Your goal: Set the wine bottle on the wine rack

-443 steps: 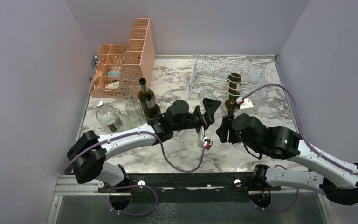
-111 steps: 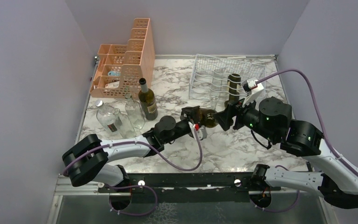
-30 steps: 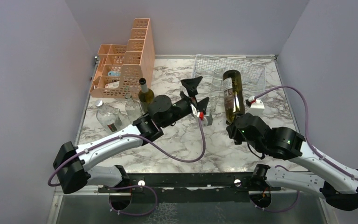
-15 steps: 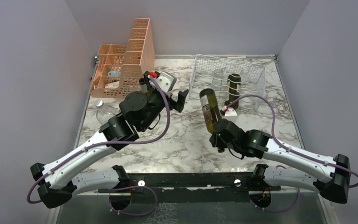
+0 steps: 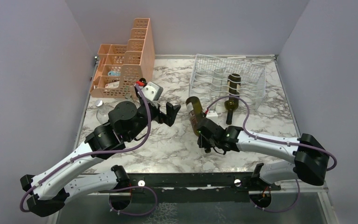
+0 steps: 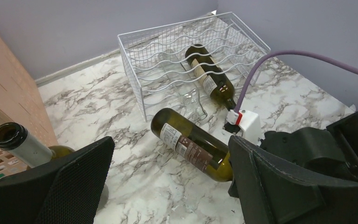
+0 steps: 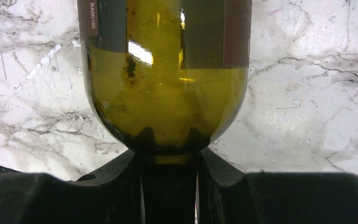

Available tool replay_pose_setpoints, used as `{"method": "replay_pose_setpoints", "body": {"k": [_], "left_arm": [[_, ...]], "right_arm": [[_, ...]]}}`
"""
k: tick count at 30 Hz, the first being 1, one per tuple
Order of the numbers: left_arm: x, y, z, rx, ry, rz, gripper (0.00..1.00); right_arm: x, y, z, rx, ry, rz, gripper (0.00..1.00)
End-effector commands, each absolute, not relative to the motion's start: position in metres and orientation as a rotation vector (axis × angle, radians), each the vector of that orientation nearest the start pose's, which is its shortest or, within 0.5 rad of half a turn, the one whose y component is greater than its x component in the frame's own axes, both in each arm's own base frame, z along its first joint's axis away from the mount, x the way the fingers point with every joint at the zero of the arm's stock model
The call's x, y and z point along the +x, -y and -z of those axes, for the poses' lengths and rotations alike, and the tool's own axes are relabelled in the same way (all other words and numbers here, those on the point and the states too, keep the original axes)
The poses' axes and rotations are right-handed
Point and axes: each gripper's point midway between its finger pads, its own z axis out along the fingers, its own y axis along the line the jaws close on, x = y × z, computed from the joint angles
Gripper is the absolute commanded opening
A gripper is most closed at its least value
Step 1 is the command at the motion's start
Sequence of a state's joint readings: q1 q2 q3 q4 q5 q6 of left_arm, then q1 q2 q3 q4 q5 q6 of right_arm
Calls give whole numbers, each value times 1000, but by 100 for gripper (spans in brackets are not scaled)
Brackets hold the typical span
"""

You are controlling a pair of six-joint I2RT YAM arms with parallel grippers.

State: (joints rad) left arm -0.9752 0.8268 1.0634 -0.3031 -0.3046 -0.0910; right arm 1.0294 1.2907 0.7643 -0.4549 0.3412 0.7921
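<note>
The wine bottle (image 5: 193, 110), dark green with a brown label, lies nearly flat, low over the marble, base toward the wine rack (image 5: 254, 70). I cannot tell if it touches the table. My right gripper (image 5: 204, 135) is shut on its neck. In the right wrist view the bottle's shoulder (image 7: 165, 93) fills the frame above the gripper (image 7: 168, 173). The silvery wire rack (image 6: 168, 42) holds another green bottle (image 5: 233, 91). My left gripper (image 5: 170, 113) is open and empty, left of the held bottle (image 6: 191, 144), which shows in the gap of that gripper (image 6: 171, 150).
A peach perforated organizer (image 5: 126, 60) stands at the back left. An upright green bottle (image 6: 21, 141) stands in front of it, close beside my left wrist. A clear glass bottle (image 5: 100, 108) is farther left. Another clear bottle (image 6: 193, 100) lies at the rack's front.
My right gripper has carried the bottle leftward and down, away from the rack. My left arm has pulled back left and risen, still open.
</note>
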Motion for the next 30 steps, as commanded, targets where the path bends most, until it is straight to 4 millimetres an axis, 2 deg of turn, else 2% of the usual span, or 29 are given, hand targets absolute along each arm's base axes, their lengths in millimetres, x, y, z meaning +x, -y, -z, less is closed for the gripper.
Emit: {"method": "replay_pose_setpoints", "body": {"k": [1, 8, 12, 21, 25, 30], "left_arm": [[211, 226, -361, 524, -1600, 549, 99], [219, 230, -356, 541, -1602, 506, 99], [222, 230, -356, 537, -1604, 486, 99], [222, 226, -367, 539, -1570, 474, 99], [221, 224, -370, 536, -1561, 476, 99], [222, 224, -366, 536, -1568, 471, 99]], "right_arm": [[220, -275, -109, -81, -2361, -469, 1], [232, -271, -105, -53, -2364, -449, 1], [239, -271, -110, -33, -2359, -438, 1], [260, -274, -111, 28, -2389, -440, 1], [260, -277, -107, 23, -2410, -448, 1], [256, -270, -98, 42, -2427, -428, 1]]}}
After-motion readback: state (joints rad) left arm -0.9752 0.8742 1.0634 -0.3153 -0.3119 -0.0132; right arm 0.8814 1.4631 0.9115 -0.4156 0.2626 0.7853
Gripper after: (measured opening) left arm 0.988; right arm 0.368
